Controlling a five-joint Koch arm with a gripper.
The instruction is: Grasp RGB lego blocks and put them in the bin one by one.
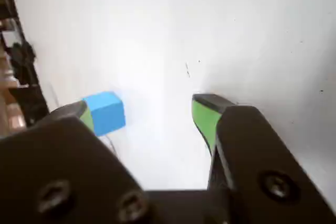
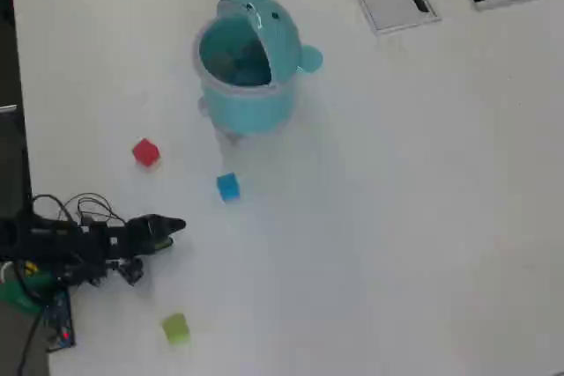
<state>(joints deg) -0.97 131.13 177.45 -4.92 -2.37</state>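
Low over table [image 2: 397, 217] | gripper slants down | jaws apart, empty | blue block [image 1: 106, 111] beside one tip

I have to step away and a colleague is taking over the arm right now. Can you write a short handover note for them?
Gripper: open and empty, green-padded jaws spread above the table, blue block just by the left pad in the wrist view.
Overhead view: bin stands with its lid open; what is inside cannot be made out. Red block lies left of the bin, the blue one below it, yellow-green block lowest, near the arm.
Done: no block in the bin.
Left: all three blocks, one at a time; blue looks the closest.
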